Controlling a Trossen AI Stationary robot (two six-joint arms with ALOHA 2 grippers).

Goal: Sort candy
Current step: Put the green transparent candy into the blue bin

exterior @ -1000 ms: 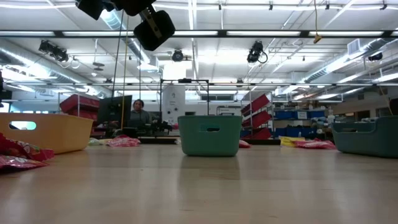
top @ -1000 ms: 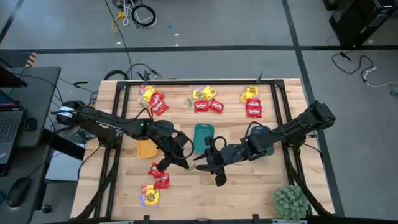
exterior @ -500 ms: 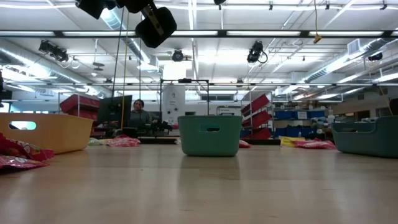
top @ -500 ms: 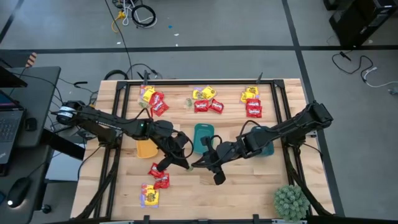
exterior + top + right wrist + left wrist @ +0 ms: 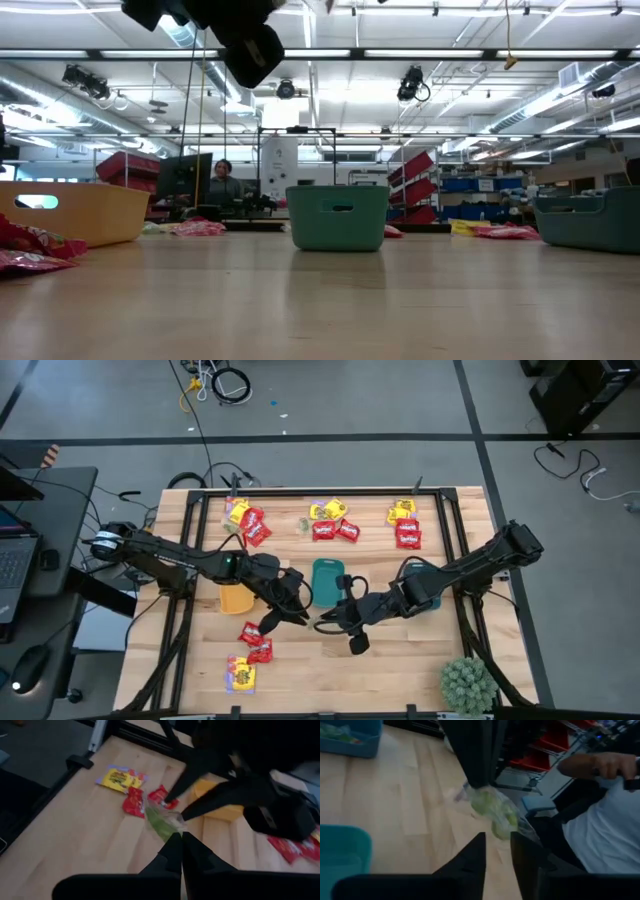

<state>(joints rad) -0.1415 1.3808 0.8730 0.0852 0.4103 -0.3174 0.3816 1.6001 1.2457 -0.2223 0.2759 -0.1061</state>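
Note:
A dull green candy packet (image 5: 161, 822) hangs in the air over the table's middle, between my two grippers. My right gripper (image 5: 181, 840) is shut on it and reaches in from the table's right (image 5: 328, 624). My left gripper (image 5: 496, 845) is open. It faces the right gripper from the table's left (image 5: 296, 610), its fingertips either side of the packet's free end (image 5: 502, 827). I see no touch there. Red and yellow candy (image 5: 330, 520) lies in heaps on the table. My right gripper pinches one end of the green packet (image 5: 170, 831) between its two fingers. They come from the table's right, slanting downward. The packet sticks out past the fingertips toward my left gripper, clear of the table.
A yellow-orange tray (image 5: 234, 600), a teal tray (image 5: 326, 576) and a darker teal tray (image 5: 428, 592) stand across the table's middle. Candy heaps lie along the far edge (image 5: 247, 520) (image 5: 404, 525) and near left (image 5: 252, 642). A spiky plant (image 5: 468, 682) stands near right. A person (image 5: 602, 820) is beyond the table.
The green packet has passed from my left gripper to my right one. The right gripper has shut on it and the left gripper's fingers have parted and let go. Both hands have stayed nearly in place, and the packet is still clear of the table.

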